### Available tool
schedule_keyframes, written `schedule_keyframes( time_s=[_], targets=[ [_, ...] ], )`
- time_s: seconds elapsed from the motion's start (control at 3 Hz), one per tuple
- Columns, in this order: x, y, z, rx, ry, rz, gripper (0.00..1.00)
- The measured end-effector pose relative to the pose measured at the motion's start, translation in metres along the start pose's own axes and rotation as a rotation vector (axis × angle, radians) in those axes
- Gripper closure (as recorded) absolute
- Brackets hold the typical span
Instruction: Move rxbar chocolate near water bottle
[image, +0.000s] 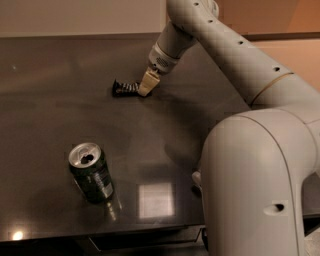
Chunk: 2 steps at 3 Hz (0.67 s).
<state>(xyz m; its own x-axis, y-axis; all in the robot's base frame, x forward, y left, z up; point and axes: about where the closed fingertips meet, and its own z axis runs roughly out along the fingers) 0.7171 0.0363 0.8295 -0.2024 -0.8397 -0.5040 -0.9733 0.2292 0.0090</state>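
Where the dark, glossy tabletop (45, 115) fills the left and middle of the frame, a green metal soda can (91, 172) stands upright in the lower left. Its silver top faces the camera and its opening shows as a dark hole. It is well apart from everything else on the surface.

Above it and to the right, in the upper middle of the frame, lies the rxbar chocolate (124, 88), a small flat bar in a black wrapper with pale lettering. It lies flat on the table with its long side running left to right. The cream-tipped gripper (145, 88) is down at table level, touching the bar's right end. Whether it clasps the wrapper or only rests against it cannot be told from here.

A pale square of reflected light (156, 200) sits on the table in the lower middle. Just to its right, a sliver of the clear plastic water bottle (197, 178) peeks out from behind the robot's body; the rest is hidden. The bar is well apart from it, far up the frame.

The white, jointed robot arm (240, 60) slopes from the bulky white body at the lower right, up across the right side, and back down to the gripper.
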Motion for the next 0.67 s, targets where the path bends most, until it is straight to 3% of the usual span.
schedule_keyframes(
  time_s=[0.33, 0.67],
  targets=[
    [-0.002, 0.002, -0.006, -0.011, -0.010, 0.002, 0.88],
    [0.003, 0.006, -0.020, -0.025, -0.022, 0.007, 1.00]
  ],
)
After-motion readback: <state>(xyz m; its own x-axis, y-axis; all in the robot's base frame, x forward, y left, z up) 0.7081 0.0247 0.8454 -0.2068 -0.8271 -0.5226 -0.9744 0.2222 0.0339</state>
